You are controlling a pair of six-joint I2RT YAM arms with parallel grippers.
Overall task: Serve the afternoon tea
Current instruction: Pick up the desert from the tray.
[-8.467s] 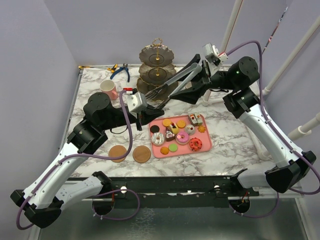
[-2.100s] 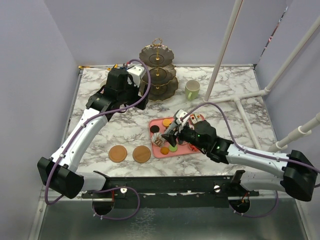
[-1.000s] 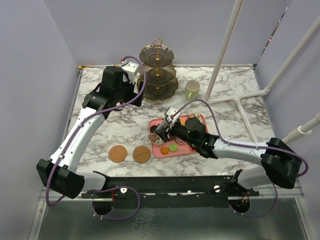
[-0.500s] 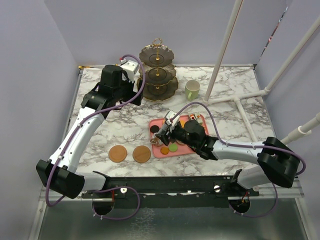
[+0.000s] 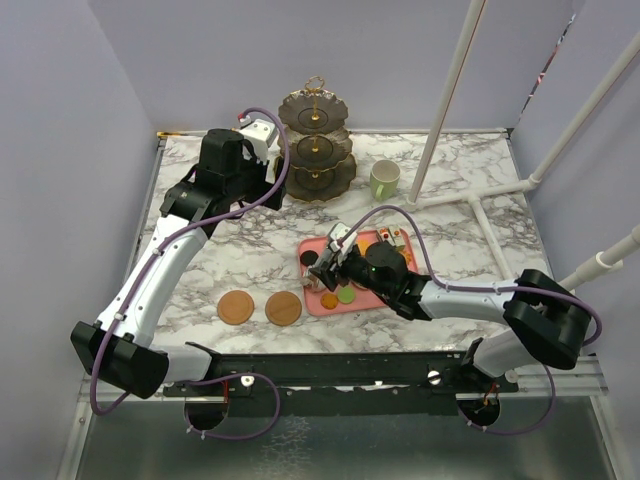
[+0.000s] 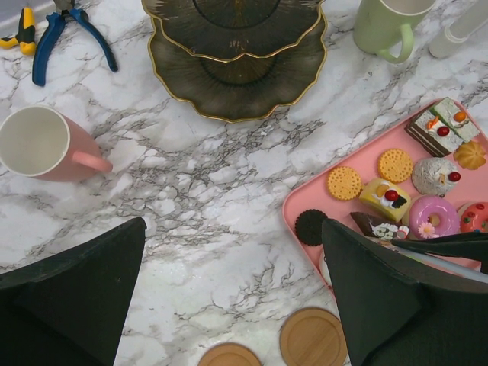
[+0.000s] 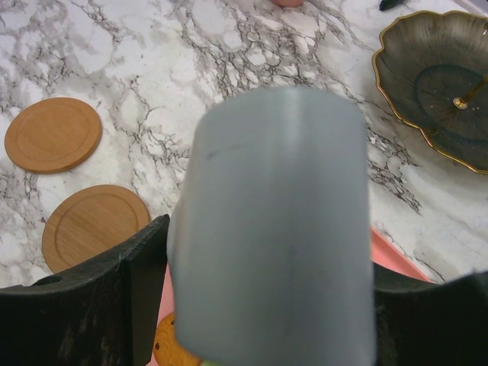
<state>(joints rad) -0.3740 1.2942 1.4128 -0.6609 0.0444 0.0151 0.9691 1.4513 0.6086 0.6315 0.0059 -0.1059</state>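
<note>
The dark three-tier stand (image 5: 316,150) (image 6: 236,69) rises at the back, with the pale-green mug (image 5: 384,179) (image 6: 385,27) to its right and the pink mug (image 6: 38,145) to its left. Toy pastries (image 6: 432,216) and cookies (image 6: 345,182) lie on the pink tray (image 5: 372,300). Two brown coasters (image 5: 236,307) (image 5: 283,309) sit at the front. My right gripper (image 5: 325,272) (image 7: 267,290) hovers low over the tray's left end, shut on grey tongs (image 7: 274,229), whose tips are hidden. High beside the stand, my left gripper (image 5: 250,150) (image 6: 232,305) is open and empty.
Blue-handled pliers (image 6: 69,34) lie at the back left corner. White pipes (image 5: 450,100) slant up at the back right, and one lies on the table (image 5: 500,195). Lilac walls close in the left, back and right sides.
My right gripper has come well forward and down over the tray's left end with the tongs. The left arm has moved left and down, and its gripper has opened.
</note>
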